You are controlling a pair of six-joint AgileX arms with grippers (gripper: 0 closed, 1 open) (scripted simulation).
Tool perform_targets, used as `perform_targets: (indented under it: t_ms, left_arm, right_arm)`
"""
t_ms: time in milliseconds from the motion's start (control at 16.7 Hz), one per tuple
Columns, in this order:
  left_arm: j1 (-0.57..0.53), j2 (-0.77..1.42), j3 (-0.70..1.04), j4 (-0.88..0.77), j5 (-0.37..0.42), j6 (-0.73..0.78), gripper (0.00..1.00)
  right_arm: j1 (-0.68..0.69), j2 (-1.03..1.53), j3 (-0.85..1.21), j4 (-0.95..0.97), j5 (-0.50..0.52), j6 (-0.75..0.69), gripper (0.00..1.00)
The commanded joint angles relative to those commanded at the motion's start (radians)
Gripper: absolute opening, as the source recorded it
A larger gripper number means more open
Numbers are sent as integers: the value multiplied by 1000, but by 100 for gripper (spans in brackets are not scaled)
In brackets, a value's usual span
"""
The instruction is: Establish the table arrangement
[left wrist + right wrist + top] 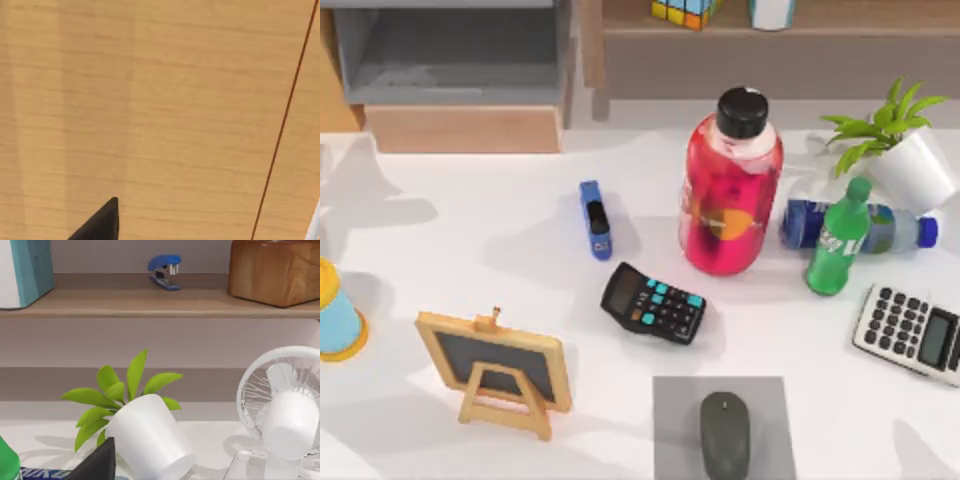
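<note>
Mouse (724,434): lying on a grey mat (672,420) at the top view's six o'clock edge, nearest the camera.
Easel chalkboard (496,368): standing at eight o'clock, its board blank, bare white room lying around it.
Black calculator (653,302): sitting just off centre with teal keys; no writing is reading clearly.
White calculator (912,332): lying at four o'clock, reaching the right edge.
Yellow and blue cup (335,318): sitting at nine o'clock, cut by the left edge.
Blue stapler (595,218): lying toward eleven o'clock of centre, open space spreading to its left.
Red bottle (731,185): standing at one o'clock, black cap, its orange label unreadable.
Green bottle (839,238): standing at three o'clock, white lettering illegible, touching a blue bottle (855,226) lying behind it.
Potted plant (905,150): tilting at two o'clock; the right wrist view is showing its white pot beside a white fan (284,410).
Table (470,240): spreading white under everything.
Wooden shelf unit (770,50): running along twelve o'clock; in the right wrist view it is carrying a second blue stapler (165,271) and a wooden box (275,270).
Left gripper (100,222): facing a wood panel (160,100); fingers, cannot tell.
Right gripper (97,462): pointing at the plant; fingers, cannot tell.
</note>
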Motion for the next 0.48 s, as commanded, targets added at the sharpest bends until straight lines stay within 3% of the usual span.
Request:
perform_targets:
  t_ms: [240, 480]
  left_arm:
    - [-144, -202, 51, 90, -218, -252, 100]
    - [-425, -368, 210, 124, -513, -614, 100]
  right_arm:
    - [0, 0, 0, 0, 0, 0, 100]
    - [0, 0, 0, 0, 0, 0, 100]
